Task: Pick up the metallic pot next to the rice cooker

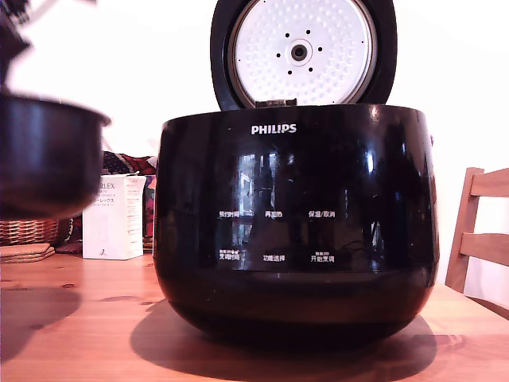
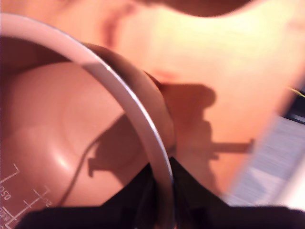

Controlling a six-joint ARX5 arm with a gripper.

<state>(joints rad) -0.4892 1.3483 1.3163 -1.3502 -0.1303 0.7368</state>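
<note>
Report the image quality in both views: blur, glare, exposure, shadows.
Exterior view: the wall behind is blown out white; the rice cooker is sharp, its glossy front carrying reflections; the metallic pot at the exterior view's left is motion-blurred. Wrist view: soft with a strong orange cast, blurred at the edge; the gripper casts a hard shadow on the table.

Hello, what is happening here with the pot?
The gripper has its jaws closed over the rim of the pot, one inside and one outside. In the exterior view the pot hangs clear above the table, at that view's left of the rice cooker, whose lid stands open.
</note>
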